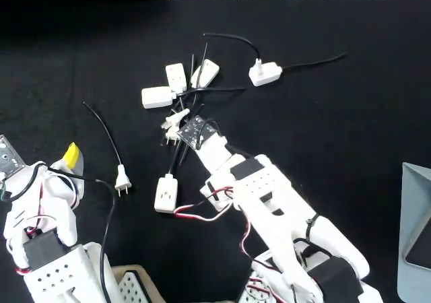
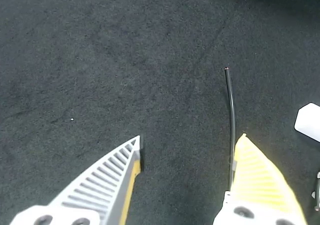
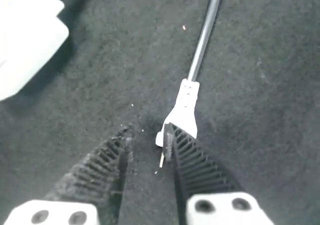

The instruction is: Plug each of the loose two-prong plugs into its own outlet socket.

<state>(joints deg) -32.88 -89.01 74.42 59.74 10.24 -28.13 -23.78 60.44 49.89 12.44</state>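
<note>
Plug (image 3: 183, 110) lies at the tip of the right gripper (image 3: 147, 131), its body touching one finger, its prongs poking into the gap and its cord (image 3: 202, 45) running straight away. The jaws stand partly spread, pinching nothing. The left gripper (image 2: 190, 137) hangs wide apart over the black mat (image 2: 100, 60), nearer another loose plug (image 1: 122, 180). The outlet sockets (image 1: 176, 77) sit beyond.

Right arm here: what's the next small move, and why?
Probably open the right gripper wider at the white plug: its jaws stand only partly open, the plug's prong end sits in the gap against one of them, and nothing is gripped yet.
</note>
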